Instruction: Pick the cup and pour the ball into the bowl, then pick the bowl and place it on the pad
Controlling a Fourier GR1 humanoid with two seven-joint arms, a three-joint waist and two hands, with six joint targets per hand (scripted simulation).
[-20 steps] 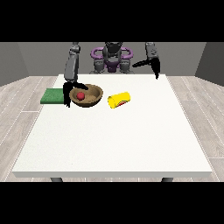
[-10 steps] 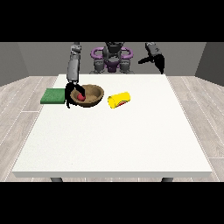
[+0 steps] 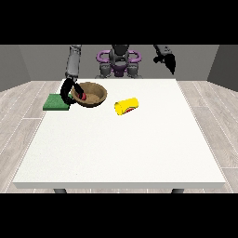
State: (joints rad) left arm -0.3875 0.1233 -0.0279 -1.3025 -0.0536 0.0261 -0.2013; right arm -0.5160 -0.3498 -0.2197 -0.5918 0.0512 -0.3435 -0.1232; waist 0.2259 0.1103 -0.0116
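A brown wooden bowl (image 3: 93,95) is tilted and lifted a little off the table, its left rim held by the hand at the view's left (image 3: 69,90). A red ball (image 3: 83,96) lies inside the bowl near that rim. Left of the bowl, flat on the table, is the green pad (image 3: 56,102), which the hand at the view's left partly overlaps. A yellow cup (image 3: 126,106) lies on its side to the right of the bowl. The hand at the view's right (image 3: 168,61) hangs raised in the air, far from everything, holding nothing.
The white table (image 3: 121,148) stretches wide towards the camera. The robot's torso (image 3: 119,62) stands behind the far edge.
The bowl has been raised and tipped, shifting slightly towards the pad with the hand at the view's left. The hand at the view's right has risen and drawn back.
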